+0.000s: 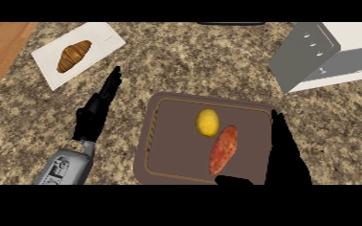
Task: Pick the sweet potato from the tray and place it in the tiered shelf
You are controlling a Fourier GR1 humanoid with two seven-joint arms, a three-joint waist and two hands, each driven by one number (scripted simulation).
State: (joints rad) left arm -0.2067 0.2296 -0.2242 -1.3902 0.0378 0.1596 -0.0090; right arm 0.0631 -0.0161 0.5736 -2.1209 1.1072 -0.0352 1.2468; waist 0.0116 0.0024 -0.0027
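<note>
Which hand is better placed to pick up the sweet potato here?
Probably the right hand: it sits open at the tray's right edge, beside the sweet potato. The left hand rests open on the counter, left of the tray.

Two black hands are seen, matte and without visible markings. The left hand [92, 117] is slender, with long narrow fingers, and is joined by a thin pale wrist link to a grey forearm [63, 168] with a rounded casing, on which small dark markings are seen. The right hand [286, 160] is shown as a broad black shape.
</note>
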